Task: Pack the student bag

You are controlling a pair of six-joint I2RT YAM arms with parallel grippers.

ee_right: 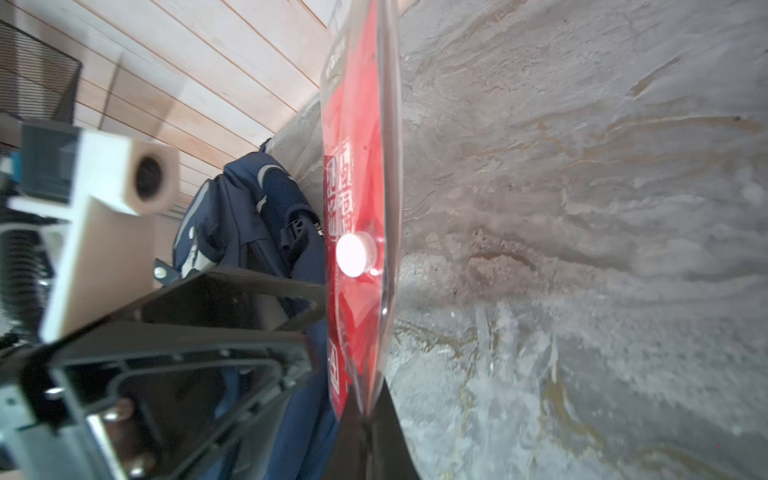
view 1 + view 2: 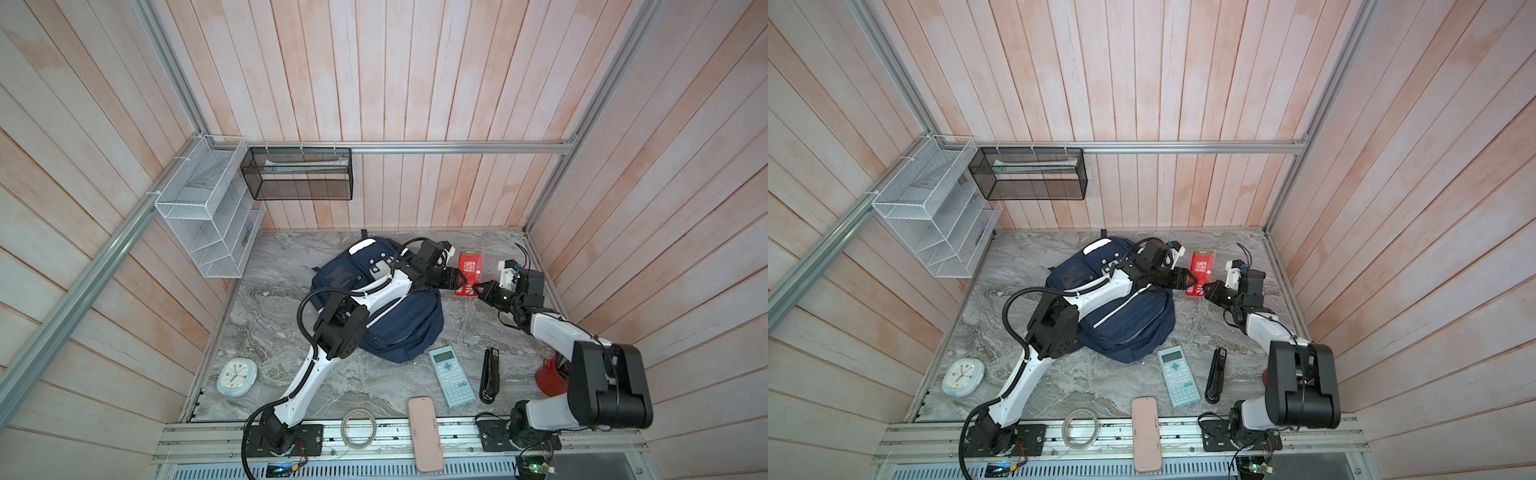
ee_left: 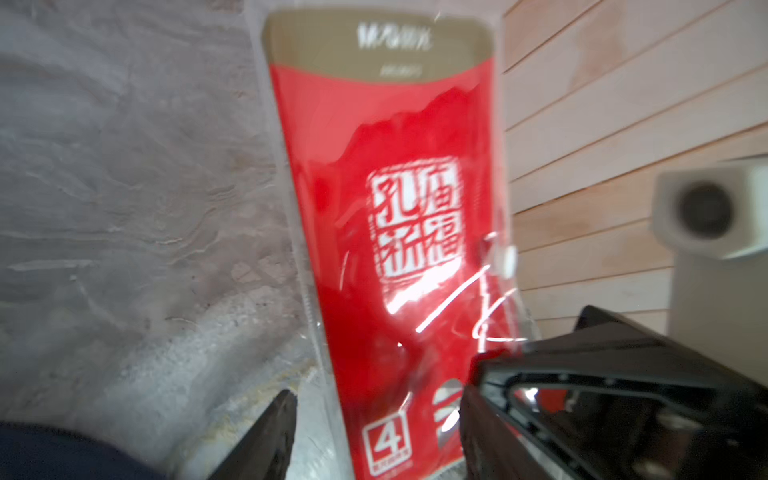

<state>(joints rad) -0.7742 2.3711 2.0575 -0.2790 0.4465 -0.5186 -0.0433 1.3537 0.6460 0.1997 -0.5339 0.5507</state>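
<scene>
The navy student bag (image 2: 399,324) (image 2: 1129,328) lies on the marble table with my left arm stretched over it. To its right is a red packet in a clear sleeve (image 2: 470,266) (image 2: 1201,266) (image 3: 386,166) (image 1: 353,166). My right gripper (image 2: 477,289) (image 2: 1207,290) (image 1: 365,415) is shut on the packet's near edge. The packet shows edge-on in the right wrist view, with the bag (image 1: 249,208) behind it. My left gripper (image 2: 461,282) (image 2: 1192,283) (image 3: 378,415) is open, its jaws on either side of the packet's near end without gripping it.
A teal calculator (image 2: 451,376), a black stapler (image 2: 489,376) and a red container (image 2: 548,376) lie near the front right. A pink case (image 2: 424,434) and a tape ring (image 2: 358,428) rest on the front rail. A clock (image 2: 236,377) sits front left. Wire baskets (image 2: 203,216) (image 2: 297,174) hang on the back walls.
</scene>
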